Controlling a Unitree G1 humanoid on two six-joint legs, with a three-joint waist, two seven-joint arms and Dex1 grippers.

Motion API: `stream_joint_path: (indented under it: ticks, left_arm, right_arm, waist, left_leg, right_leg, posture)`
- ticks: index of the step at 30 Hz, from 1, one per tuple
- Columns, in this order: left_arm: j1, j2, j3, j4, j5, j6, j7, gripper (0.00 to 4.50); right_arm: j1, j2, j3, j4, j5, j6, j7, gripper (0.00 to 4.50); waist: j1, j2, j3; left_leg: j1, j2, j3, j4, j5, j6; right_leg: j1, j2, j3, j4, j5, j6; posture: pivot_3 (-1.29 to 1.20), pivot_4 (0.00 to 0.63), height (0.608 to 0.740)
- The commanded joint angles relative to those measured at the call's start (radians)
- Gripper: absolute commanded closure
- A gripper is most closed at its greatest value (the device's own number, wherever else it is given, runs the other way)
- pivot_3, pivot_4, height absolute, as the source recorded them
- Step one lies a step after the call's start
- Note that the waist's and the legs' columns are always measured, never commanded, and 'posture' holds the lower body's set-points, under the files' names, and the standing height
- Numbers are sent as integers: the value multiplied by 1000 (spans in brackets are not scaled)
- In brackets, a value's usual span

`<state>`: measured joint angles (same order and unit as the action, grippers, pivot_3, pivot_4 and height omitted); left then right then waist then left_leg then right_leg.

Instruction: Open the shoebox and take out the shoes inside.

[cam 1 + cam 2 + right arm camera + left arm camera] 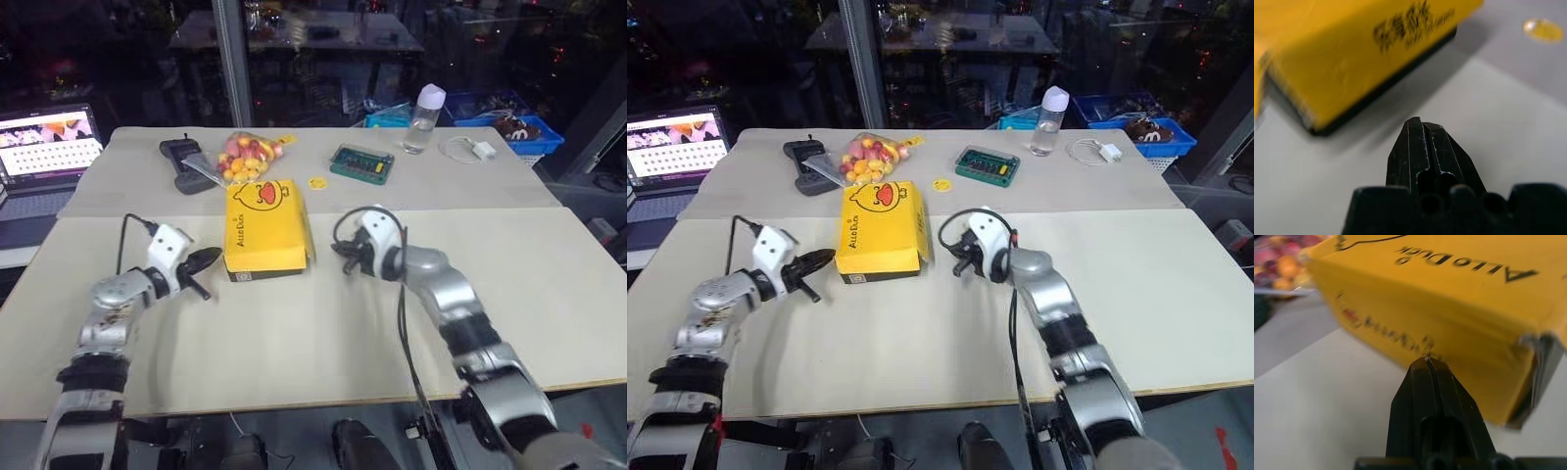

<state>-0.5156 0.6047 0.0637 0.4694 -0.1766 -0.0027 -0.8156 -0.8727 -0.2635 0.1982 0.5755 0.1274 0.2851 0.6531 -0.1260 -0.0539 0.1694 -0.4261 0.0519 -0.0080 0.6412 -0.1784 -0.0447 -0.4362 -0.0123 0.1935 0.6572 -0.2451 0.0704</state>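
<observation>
The shoebox [265, 228] lies shut in the middle of the table, its yellow lid with the duck face and lettering on top and black sides below. The shoes are hidden inside it. My left gripper [209, 260] is shut and empty, level with the table, its tip at the box's left side near the front corner. In the left wrist view the shut tips [1426, 361] sit right against the yellow lid edge [1449, 333]. My right gripper [345, 258] is shut and empty, a short way off the box's right side [1352, 73].
Behind the box lie a clear bag of colourful balls [245, 157], a black device [182, 162], a small yellow disc [316, 182], a flat green case [361, 164], a plastic bottle [424, 119] and a white charger [477, 149]. A laptop [49, 142] stands far left, blue bins [514, 129] far right.
</observation>
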Motion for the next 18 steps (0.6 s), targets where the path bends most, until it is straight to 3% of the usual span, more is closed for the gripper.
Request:
stream_joint_path:
  ticks: [1, 5, 12, 18]
  left_arm:
    - [-46, -17, -20, 12, 19, -45, -18, 4479]
    - [-67, -31, -28, 9, 17, -49, -37, 4479]
    - [-47, -35, -35, -44, 11, -34, -53, 4479]
    - [111, -56, -69, -356, -47, 104, -68, 4479]
  right_arm:
    - [-87, 48, 7, 173, -49, -146, 25, 4500]
    - [-137, 114, 13, 239, -67, -208, 65, 4500]
    - [-111, 140, 4, 177, -76, -208, 87, 4500]
    - [40, 79, 3, -138, -53, -68, 110, 4500]
  waist:
    - [1, 0, 0]
    - [1, 1, 0]
    - [1, 2, 1]
    - [2, 2, 1]
  left_leg:
    - [-1, 0, -1, 0, 0, 0]
    - [-7, 0, -9, 0, 0, 0]
    - [-8, -1, -18, 1, 0, -1]
    - [-10, -1, -19, 2, 1, -1]
  right_leg:
    - [0, 0, -1, 0, 3, -4]
    - [-2, -1, -10, 0, 4, -6]
    - [-3, -1, -18, 6, 3, -9]
    - [-3, -1, -20, 7, 2, -10]
  posture:
    - [0, 150, 703]
    - [0, 150, 703]
    - [0, 150, 703]
    - [0, 150, 703]
